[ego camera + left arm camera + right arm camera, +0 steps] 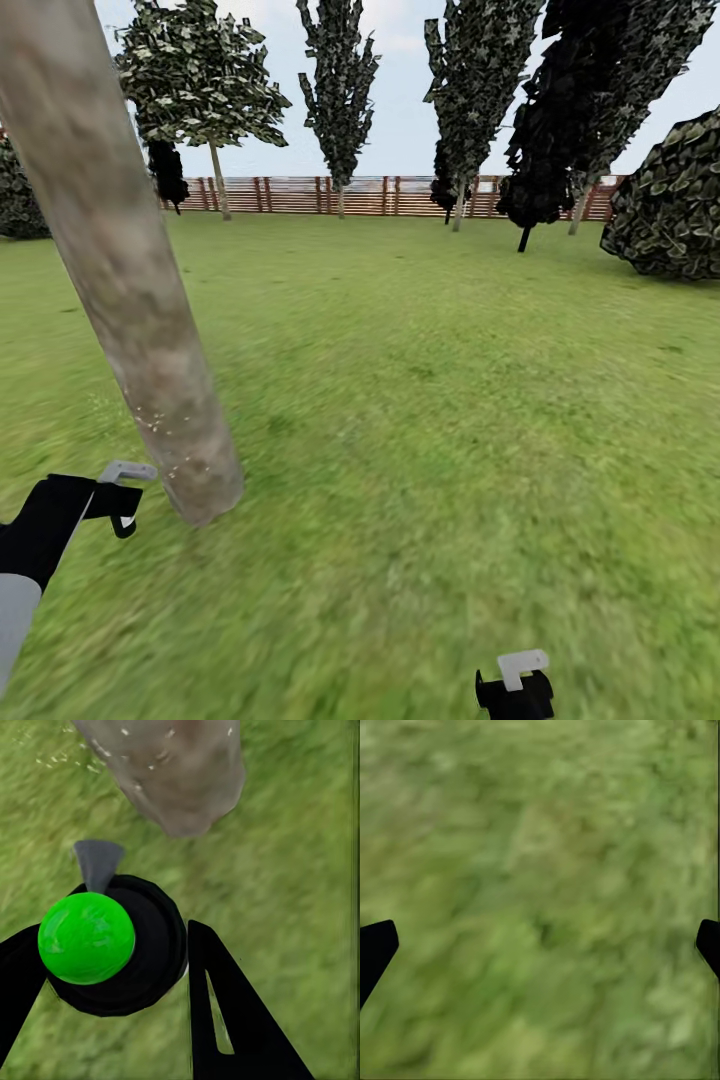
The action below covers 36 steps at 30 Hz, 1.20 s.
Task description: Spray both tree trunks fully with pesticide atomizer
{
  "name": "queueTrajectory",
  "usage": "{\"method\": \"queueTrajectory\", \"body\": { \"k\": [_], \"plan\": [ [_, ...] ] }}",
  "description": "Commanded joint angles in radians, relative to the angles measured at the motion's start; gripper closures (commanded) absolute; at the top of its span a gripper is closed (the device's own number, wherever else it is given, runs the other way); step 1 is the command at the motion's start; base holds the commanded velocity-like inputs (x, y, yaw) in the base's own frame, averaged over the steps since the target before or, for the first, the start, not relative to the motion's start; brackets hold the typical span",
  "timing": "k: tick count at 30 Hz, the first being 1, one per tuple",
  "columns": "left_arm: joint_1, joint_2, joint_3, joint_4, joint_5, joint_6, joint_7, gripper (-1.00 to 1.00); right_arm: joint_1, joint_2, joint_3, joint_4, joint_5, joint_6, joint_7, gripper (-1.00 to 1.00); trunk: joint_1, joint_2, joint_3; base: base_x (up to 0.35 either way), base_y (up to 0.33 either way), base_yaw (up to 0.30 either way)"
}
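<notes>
A thick, mottled grey-brown tree trunk (120,270) leans over the lawn (450,400) at the left, with small white specks low on its bark (160,430). My left gripper (118,500) hovers just left of the trunk's base and is shut on the pesticide atomizer (86,937), a black body with a bright green round top. Its grey nozzle (97,862) points toward the trunk's foot (176,772). My right gripper (515,690) hangs low at the front right, open over bare grass (540,907).
A brown slatted fence (400,195) closes the far end of the lawn. Dark slim trees (340,90) stand along it, and a large leafy bush (670,200) sits at the right. Open grass stretches ahead and to the right.
</notes>
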<state>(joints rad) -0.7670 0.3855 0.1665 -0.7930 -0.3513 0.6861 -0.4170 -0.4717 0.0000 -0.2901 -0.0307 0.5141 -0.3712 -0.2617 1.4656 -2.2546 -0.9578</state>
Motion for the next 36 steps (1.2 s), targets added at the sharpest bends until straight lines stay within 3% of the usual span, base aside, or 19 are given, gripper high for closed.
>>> {"method": "queueTrajectory", "body": {
  "k": [1, 11, 16, 20, 26, 31, 36],
  "plan": [
    [-0.001, 0.0, 0.002, -0.002, -0.011, 0.003, -0.01, 1.0, -0.001, 0.0, -0.007, 0.002, 0.011, -0.003, -0.004, -1.0, 0.0, 0.0, -0.001, 0.173, -0.224, 0.005],
    [-0.001, -0.001, 0.007, -0.009, -0.007, 0.003, -0.011, 1.0, -0.001, 0.0, -0.007, 0.002, 0.011, -0.003, -0.004, -1.0, 0.0, 0.0, -0.001, 0.016, -0.27, 0.004],
    [-0.014, -0.002, 0.028, -0.015, -0.007, 0.006, -0.011, 1.0, -0.001, 0.0, -0.007, 0.002, 0.011, -0.003, -0.004, -1.0, 0.0, 0.0, -0.001, 0.0, -0.274, 0.228],
    [-0.043, -0.002, 0.03, -0.018, -0.006, 0.071, -0.011, 1.0, -0.002, 0.0, -0.007, 0.002, 0.011, -0.002, -0.004, -1.0, 0.0, 0.0, -0.001, 0.0, -0.274, 0.273],
    [-0.097, -0.002, 0.03, -0.018, -0.006, 0.084, -0.011, 1.0, -0.001, -0.001, -0.007, 0.002, 0.011, -0.003, -0.004, -1.0, 0.0, 0.0, -0.001, 0.0, -0.274, 0.051],
    [-0.177, -0.002, 0.027, -0.02, -0.008, 0.197, -0.012, 1.0, -0.001, -0.001, -0.007, 0.002, 0.012, -0.003, -0.004, -1.0, 0.0, 0.0, -0.001, 0.0, -0.256, 0.001],
    [-0.182, 0.01, 0.03, -0.022, -0.011, 0.207, -0.011, 1.0, -0.001, -0.001, -0.008, 0.002, 0.012, -0.003, -0.004, -1.0, 0.0, 0.0, -0.001, 0.0, -0.033, 0.0]
  ]
}}
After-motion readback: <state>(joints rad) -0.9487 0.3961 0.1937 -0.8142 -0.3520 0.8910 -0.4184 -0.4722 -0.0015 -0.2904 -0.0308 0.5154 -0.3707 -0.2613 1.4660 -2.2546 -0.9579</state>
